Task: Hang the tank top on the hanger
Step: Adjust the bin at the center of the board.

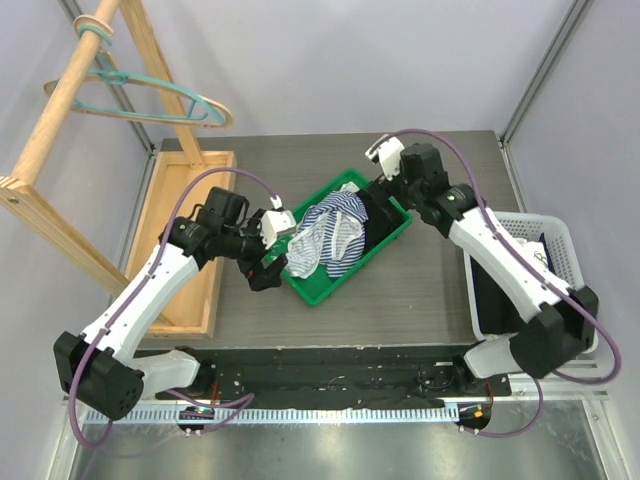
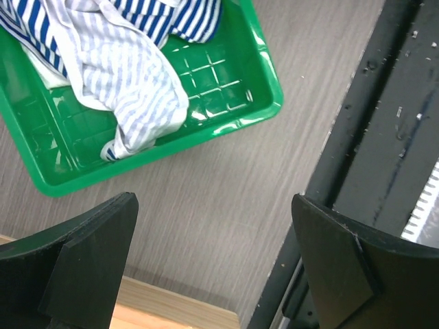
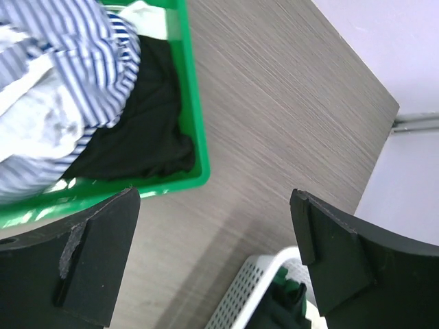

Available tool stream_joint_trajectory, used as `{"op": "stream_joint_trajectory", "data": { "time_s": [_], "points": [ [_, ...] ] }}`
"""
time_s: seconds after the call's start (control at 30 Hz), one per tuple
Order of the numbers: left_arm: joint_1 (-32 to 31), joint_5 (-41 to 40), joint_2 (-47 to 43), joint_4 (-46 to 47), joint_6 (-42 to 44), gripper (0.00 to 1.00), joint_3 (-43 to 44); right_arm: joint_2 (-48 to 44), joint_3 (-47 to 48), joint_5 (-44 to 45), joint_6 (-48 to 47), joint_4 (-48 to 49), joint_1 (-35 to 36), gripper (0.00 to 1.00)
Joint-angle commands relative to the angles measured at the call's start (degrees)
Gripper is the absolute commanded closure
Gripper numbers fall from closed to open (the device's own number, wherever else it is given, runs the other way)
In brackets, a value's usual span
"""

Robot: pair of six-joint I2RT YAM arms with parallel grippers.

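The striped tank top (image 1: 330,236) lies crumpled in a green tray (image 1: 310,292) at the table's middle, over a plain black garment (image 3: 144,130). It also shows in the left wrist view (image 2: 130,75) and the right wrist view (image 3: 62,62). The teal hanger (image 1: 165,92) hangs from the wooden rack at the far left. My left gripper (image 1: 266,266) is open and empty beside the tray's near-left corner; in its wrist view (image 2: 214,200) it is over bare table. My right gripper (image 1: 376,198) is open and empty at the tray's far-right corner, shown over the table in its wrist view (image 3: 215,197).
A wooden rack (image 1: 60,100) with a box-like base (image 1: 190,250) stands at the left. A tan hanger hangs beside the teal one. A white perforated basket (image 1: 560,225) holding dark and green cloth stands at the right, also in the right wrist view (image 3: 254,288).
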Motion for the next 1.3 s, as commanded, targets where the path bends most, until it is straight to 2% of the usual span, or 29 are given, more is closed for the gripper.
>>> {"op": "stream_joint_trajectory", "data": {
  "time_s": [0.0,0.3,0.53,0.73,1.27],
  "points": [
    [-0.2,-1.8,0.6,6.8,-1.2,0.0,-1.5,8.2,2.0,7.6,1.5,10.8,-0.3,0.0],
    [-0.2,-3.6,0.8,10.2,-1.0,0.0,-6.4,27.0,13.8,6.2,4.6,12.9,-4.0,0.0],
    [-0.2,-3.8,1.1,12.3,-1.9,0.0,-7.9,36.2,20.6,5.9,5.3,11.9,-4.2,0.0],
    [-0.2,-3.7,1.1,12.6,-2.3,0.0,-8.1,39.9,23.4,5.5,4.8,10.4,-4.1,0.0],
    [-0.2,-4.6,0.3,13.1,-3.7,0.0,-8.3,49.8,31.0,14.6,3.7,9.4,-8.1,0.0]
  ]
}}
